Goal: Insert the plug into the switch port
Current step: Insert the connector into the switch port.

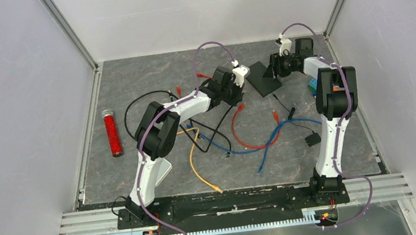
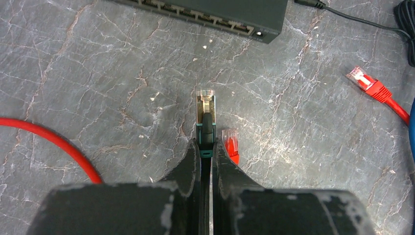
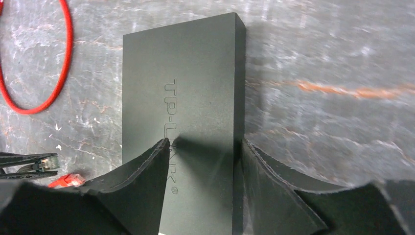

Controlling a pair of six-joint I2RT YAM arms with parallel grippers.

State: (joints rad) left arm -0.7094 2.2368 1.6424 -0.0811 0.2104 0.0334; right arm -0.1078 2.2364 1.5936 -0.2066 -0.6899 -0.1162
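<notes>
Left gripper: my left gripper (image 2: 205,147) is pressed together on the teal-booted metal-shielded plug (image 2: 206,110); both black fingers (image 2: 188,164) clamp the boot from either side; the clear-tipped end juts out ahead of them
Plug: it is held over the grey marbled tabletop (image 2: 98,73), its tip aimed toward the port row of the flat black TP-Link network switch (image 3: 181,73); bare table lies between tip and ports, so they are near but apart
Right gripper: my right gripper (image 3: 203,147) is about half open at the switch; one finger lies over the top face beside the embossed lettering, the other sits at the long side edge; whether either one presses on the casing I cannot tell
Switch: it lies flat toward the far side of the table, between my two grippers in the overhead view; its ported face is turned toward my left gripper
Loose red plugs: one short red plug (image 2: 230,144) shows just beside my left gripper's right finger; a second red plug with a clear tip (image 2: 367,82) lies off to the right on its red cable (image 2: 397,107)
Cable tangle: a blue cable (image 1: 265,152), an orange cable (image 1: 192,158) and a thin black cable (image 1: 146,96) lie tangled across the middle of the table, nearer my bases than the switch
Red tube: a red glitter-filled cylinder (image 1: 112,132) lies by the left edge, well apart from the switch
Black block: a small black adapter block (image 1: 312,139) sits near my right arm
</notes>
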